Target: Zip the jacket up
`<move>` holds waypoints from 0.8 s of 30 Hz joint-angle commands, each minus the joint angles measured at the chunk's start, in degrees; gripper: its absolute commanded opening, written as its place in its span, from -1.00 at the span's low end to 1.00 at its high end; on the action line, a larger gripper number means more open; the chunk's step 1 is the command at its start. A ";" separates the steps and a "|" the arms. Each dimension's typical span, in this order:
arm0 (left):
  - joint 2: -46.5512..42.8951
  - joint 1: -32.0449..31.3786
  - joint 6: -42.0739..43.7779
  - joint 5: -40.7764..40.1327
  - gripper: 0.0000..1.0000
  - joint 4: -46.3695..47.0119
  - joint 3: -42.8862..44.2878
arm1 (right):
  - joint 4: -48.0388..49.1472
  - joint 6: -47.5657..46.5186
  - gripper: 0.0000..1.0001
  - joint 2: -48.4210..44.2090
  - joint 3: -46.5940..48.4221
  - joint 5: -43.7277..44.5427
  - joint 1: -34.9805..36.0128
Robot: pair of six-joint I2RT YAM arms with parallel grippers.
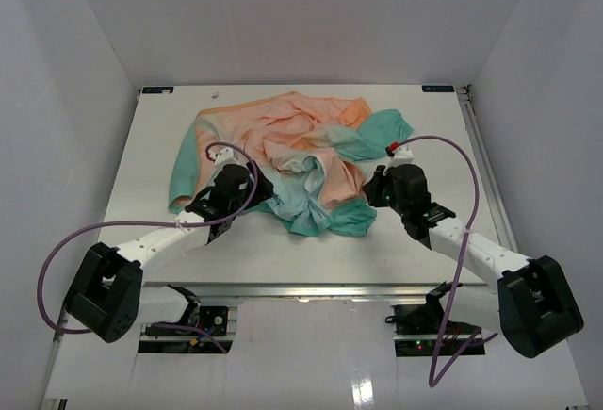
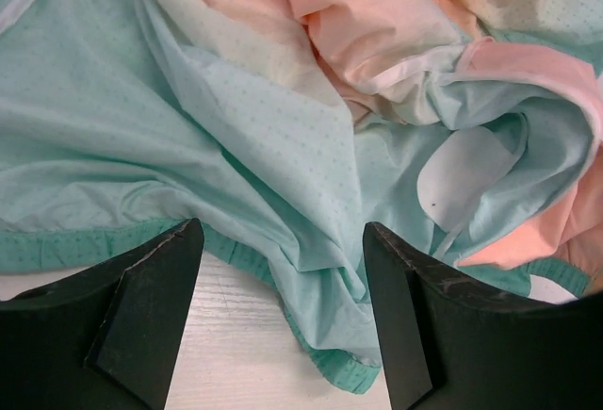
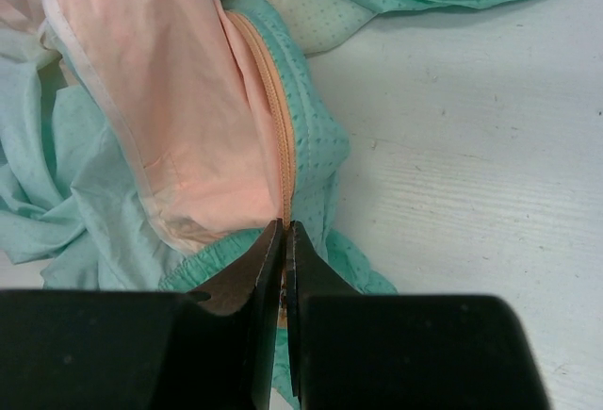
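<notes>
The jacket [image 1: 292, 146], peach-orange fading to teal, lies crumpled in the middle of the table. My left gripper [image 1: 247, 184] is open at its near left edge; in the left wrist view [image 2: 283, 269] a fold of teal fabric [image 2: 311, 240] with a green hem hangs between the spread fingers, untouched. My right gripper [image 1: 375, 187] is at the jacket's near right edge. In the right wrist view [image 3: 285, 231] it is shut on the orange zipper line [image 3: 280, 137], where the peach panel meets the teal panel. I cannot make out the zipper pull.
The white table [image 1: 471, 155] has grey walls on three sides. A teal sleeve end [image 1: 386, 127] spreads to the right of the jacket. Purple cables [image 1: 452, 155] loop over both arms. A white label [image 2: 462, 179] shows inside the jacket.
</notes>
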 commanded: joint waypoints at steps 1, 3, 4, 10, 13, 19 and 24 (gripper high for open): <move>-1.10 -0.05 6.14 8.89 0.59 0.45 5.55 | 2.68 -2.27 -0.85 -1.60 0.54 -7.20 1.79; 1.69 -0.15 8.92 18.14 0.59 3.74 10.15 | 4.16 -2.96 -0.85 -1.83 0.07 -8.48 4.38; 2.96 -0.21 9.23 22.38 0.58 3.70 11.90 | 4.45 -3.08 -0.85 -2.00 -0.11 -8.32 5.25; 7.35 -0.49 11.20 31.67 0.56 4.33 15.78 | 8.11 -3.00 -0.84 -1.42 -0.89 -7.10 11.14; 9.41 -0.49 12.03 35.19 0.56 4.92 16.29 | 8.00 -3.72 -0.84 0.94 0.37 -5.04 14.70; 11.29 -0.49 13.52 38.53 0.56 7.30 16.00 | 9.04 -4.99 -0.85 6.04 2.07 -1.18 18.89; 11.28 -0.49 13.15 39.11 0.57 9.13 14.50 | 8.41 -6.47 -0.84 8.20 2.97 1.04 20.51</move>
